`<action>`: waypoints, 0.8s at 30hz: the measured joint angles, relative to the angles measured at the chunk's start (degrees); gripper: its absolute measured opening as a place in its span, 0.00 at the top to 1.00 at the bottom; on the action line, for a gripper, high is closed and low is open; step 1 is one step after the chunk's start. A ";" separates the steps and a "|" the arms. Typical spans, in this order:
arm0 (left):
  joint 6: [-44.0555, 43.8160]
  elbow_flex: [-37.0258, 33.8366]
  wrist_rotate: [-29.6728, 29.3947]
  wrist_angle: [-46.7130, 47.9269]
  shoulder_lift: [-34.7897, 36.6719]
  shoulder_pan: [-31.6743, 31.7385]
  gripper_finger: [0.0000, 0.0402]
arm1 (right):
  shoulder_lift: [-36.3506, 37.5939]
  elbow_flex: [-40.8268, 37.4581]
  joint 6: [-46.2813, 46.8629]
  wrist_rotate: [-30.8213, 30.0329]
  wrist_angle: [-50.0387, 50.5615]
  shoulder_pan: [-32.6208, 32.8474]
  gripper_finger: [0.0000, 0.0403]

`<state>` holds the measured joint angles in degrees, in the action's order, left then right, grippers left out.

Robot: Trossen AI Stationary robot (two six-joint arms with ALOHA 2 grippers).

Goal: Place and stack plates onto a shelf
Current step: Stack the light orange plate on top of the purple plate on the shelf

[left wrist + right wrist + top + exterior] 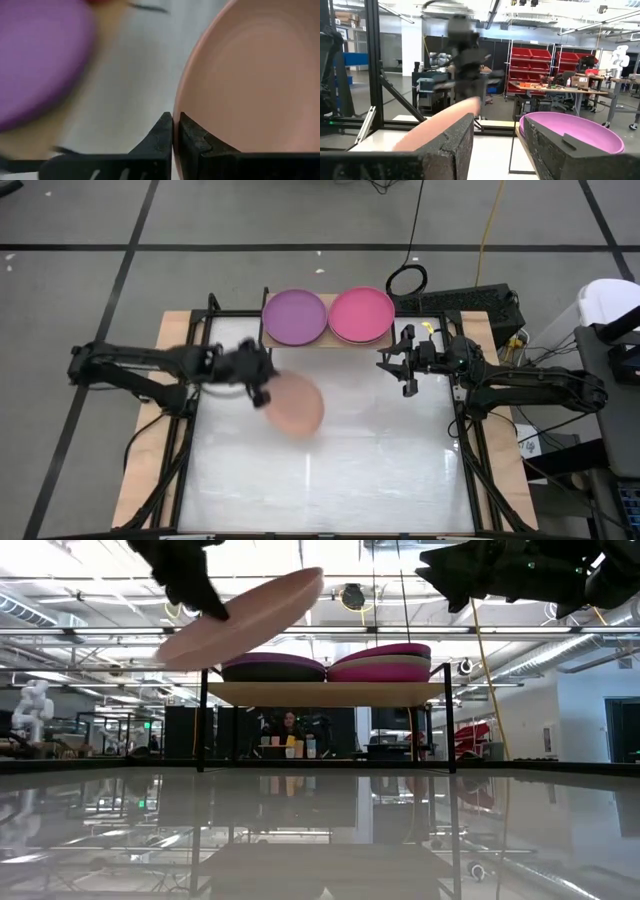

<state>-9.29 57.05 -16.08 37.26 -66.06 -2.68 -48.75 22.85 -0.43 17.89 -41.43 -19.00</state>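
Two arms: both up off the table, one either side of the shelf (327,338), which stands at the table's far edge.
Left arm: reaches in from the shelf's left, its wrist just short of the shelf's near-left corner.
Left gripper (262,392): fingers (161,136) pinched almost together on the rim of the peach plate (294,404), with only the rim between them.
Peach plate: held in the air in front of the shelf's left half, tilted, its free edge higher than the gripped edge; from table height it sits above the shelf's board level and apart from the stacks.
Shelf, left half: purple plate (294,316) on top of a stack; from table height a darker layer shows under it, though I can't count the plates.
Shelf, right half: pink plate (361,313) on top; the low view shows a cream band and more pink beneath it (381,664).
Right gripper (407,368): hangs just off the shelf's right end, above the table, fingers (449,145) spread with a clear gap and nothing between them.
Right arm: stretches in from the table's right side.
Table (380,470): white top with wood edges, shelf legs black and thin.
Room behind: a person (289,724) seen through the shelf's legs, far off.
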 joint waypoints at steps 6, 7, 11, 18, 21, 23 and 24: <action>-0.03 6.05 1.17 -0.90 1.56 15.35 0.98 | -0.02 0.00 0.02 0.00 -0.33 0.00 0.62; 0.04 7.43 2.76 -0.71 1.15 17.94 0.98 | 0.00 0.00 0.02 -0.02 -0.39 -0.02 0.62; 1.34 14.46 11.66 -0.07 -3.00 26.80 0.98 | -0.01 0.00 0.02 -0.01 -0.39 -0.02 0.62; 3.82 28.93 20.20 8.59 -14.53 37.63 0.98 | 0.00 0.00 0.93 0.00 -0.09 -0.02 0.62; 5.96 35.11 22.02 13.94 -19.94 40.87 0.98 | 0.00 0.00 1.65 0.04 0.36 -0.02 0.62; 6.21 38.68 23.09 16.30 -23.10 42.87 0.98 | -0.02 0.00 1.88 0.13 0.98 -0.02 0.62; 6.62 40.21 23.89 17.41 -24.57 43.91 0.98 | -0.01 0.00 1.88 0.15 1.32 -0.02 0.62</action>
<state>-2.68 97.26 7.81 54.67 -90.62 41.22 -48.76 22.85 1.45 18.04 -40.11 -19.03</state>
